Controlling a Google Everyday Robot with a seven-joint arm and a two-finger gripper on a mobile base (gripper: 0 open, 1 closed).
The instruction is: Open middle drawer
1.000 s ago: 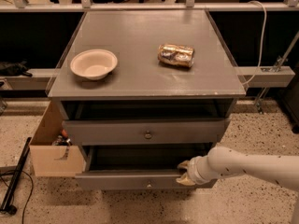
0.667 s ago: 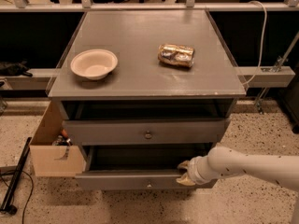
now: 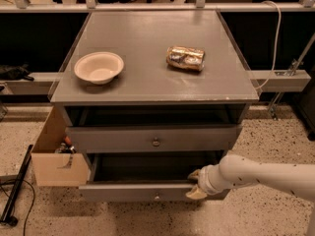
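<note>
The middle drawer [image 3: 128,192] is a shallow grey drawer with a small round knob [image 3: 156,197]. It is pulled out well past the drawer above, and its dark grey inside shows. My gripper [image 3: 195,184], on a white arm coming in from the right, is at the right end of the drawer front's top edge. One tan fingertip [image 3: 193,174] is inside the drawer and the other is over the outside of the front, not clasping it. The taller-fronted drawer [image 3: 123,139] with a larger knob sits above, slightly out. The lowest drawer is hidden.
On the grey cabinet top [image 3: 147,87] are a cream bowl [image 3: 99,67] at the left and a crumpled snack packet [image 3: 185,57] at the right. A cardboard box [image 3: 54,163] stands against the cabinet's left side. A black pole [image 3: 15,193] lies on the speckled floor.
</note>
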